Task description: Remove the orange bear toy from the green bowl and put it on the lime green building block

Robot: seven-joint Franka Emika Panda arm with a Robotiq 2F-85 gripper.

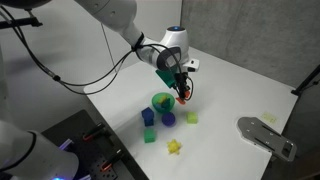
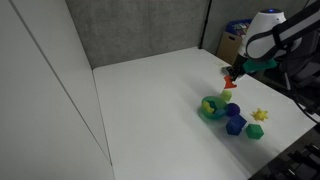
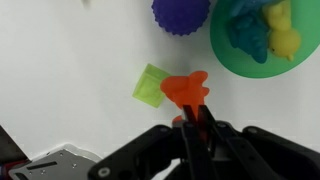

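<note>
My gripper (image 3: pixel 194 116) is shut on the orange bear toy (image 3: pixel 185 88) and holds it above the white table. The lime green building block (image 3: pixel 152 85) lies just left of the toy in the wrist view, its edge close to the toy. The green bowl (image 3: pixel 218 46) is at the upper right there, with a teal toy and a yellow toy inside. In both exterior views the gripper (image 1: pixel 181 86) (image 2: pixel 233 73) hangs beside the bowl (image 1: pixel 163 101) (image 2: pixel 211 107), with the toy (image 2: pixel 229 79) at its tips. The lime block (image 1: pixel 192 117) sits below the gripper.
A purple bumpy ball (image 3: pixel 181 14) lies next to the bowl. A blue block (image 1: pixel 149 117), a darker green block (image 1: pixel 150 137) and a yellow star-like toy (image 1: pixel 174 147) lie nearby. A grey metal plate (image 1: pixel 266 136) sits at the table's edge.
</note>
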